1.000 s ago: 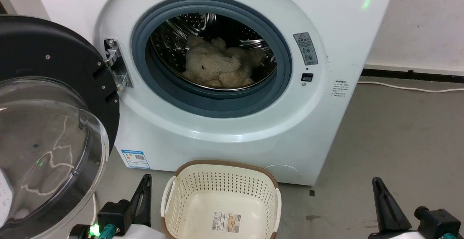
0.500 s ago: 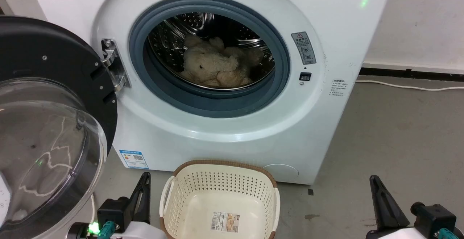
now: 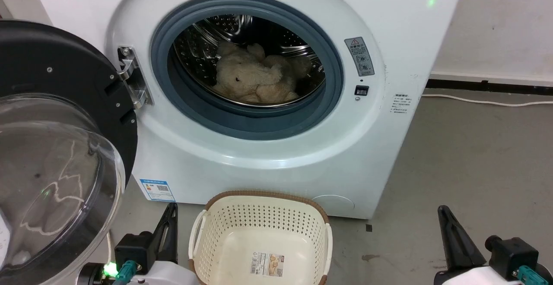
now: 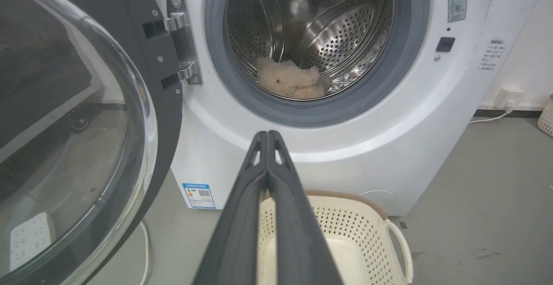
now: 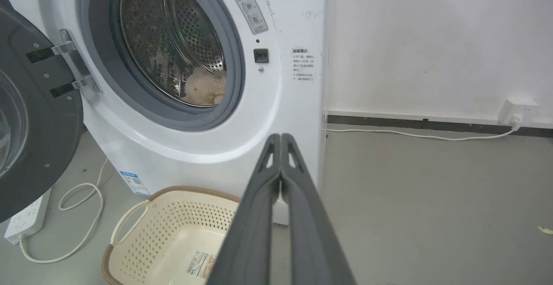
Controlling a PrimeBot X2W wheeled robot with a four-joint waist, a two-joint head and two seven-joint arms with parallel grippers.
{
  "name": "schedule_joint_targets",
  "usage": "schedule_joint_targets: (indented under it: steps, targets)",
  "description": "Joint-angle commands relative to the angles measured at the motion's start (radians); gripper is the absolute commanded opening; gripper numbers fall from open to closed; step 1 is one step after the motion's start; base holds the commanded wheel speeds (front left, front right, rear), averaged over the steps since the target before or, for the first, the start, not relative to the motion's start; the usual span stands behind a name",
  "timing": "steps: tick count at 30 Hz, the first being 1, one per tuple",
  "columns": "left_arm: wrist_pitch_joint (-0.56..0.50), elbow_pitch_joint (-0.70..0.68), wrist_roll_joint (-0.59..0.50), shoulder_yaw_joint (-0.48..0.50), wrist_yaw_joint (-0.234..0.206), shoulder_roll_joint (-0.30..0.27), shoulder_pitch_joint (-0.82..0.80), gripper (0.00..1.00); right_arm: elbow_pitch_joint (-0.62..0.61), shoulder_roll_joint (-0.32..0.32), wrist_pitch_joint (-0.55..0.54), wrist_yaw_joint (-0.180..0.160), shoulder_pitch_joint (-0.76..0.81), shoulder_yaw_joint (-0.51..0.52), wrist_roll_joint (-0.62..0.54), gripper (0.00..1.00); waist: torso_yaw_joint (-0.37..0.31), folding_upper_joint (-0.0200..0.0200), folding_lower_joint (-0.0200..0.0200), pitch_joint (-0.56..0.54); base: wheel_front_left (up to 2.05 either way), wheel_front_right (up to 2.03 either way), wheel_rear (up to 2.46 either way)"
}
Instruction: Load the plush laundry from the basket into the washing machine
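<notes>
Left gripper (image 3: pixel 171 216) and right gripper (image 3: pixel 446 226), head view: both sit low at the frame's bottom corners and carry nothing. The left is just beside the basket (image 3: pixel 263 194) and the right is well apart from it. The basket stands on the floor (image 3: pixel 475 159) against the foot of the washing machine (image 3: pixel 268 159), bare down to the label (image 3: pixel 268 264) on its base. The plush laundry (image 3: pixel 248 77) lies inside the drum (image 3: pixel 203 47), behind the grey seal (image 3: pixel 246 123). The door (image 3: pixel 60 64) is swung wide to the left

Left wrist view: the left gripper (image 4: pixel 268 137) has its two fingers pressed together and nothing between them. It points at the drum mouth, where the plush laundry (image 4: pixel 288 80) rests on the drum floor, clear of the seal

Right wrist view: the right gripper (image 5: pixel 281 139) has its fingers likewise together and empty. The plush laundry (image 5: pixel 206 87) shows low in the drum, and the basket (image 5: pixel 190 188) holds nothing

Progress, as judged: loading appears complete. At most, shutting the door is left
</notes>
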State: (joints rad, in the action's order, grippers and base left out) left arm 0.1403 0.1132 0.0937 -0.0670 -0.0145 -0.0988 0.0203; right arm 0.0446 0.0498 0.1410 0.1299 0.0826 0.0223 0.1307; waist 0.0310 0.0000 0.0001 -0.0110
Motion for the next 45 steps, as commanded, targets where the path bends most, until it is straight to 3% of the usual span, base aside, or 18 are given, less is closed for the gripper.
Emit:
schedule_joint_targets:
  steps: [1,45]
  targets:
    - [-0.007,-0.010,-0.012,0.006,0.005,0.007,-0.009,0.00,-0.008,0.000,-0.007,0.000,-0.019,-0.003,-0.013,0.00,-0.001,0.0000,0.0000,0.000,0.00,0.00,0.00]
    - [-0.095,-0.078,-0.066,0.046,0.011,0.034,-0.017,0.00,-0.032,0.000,-0.096,0.001,-0.061,-0.016,-0.091,0.00,-0.021,0.0000,-0.0001,0.007,0.00,0.00,0.00]
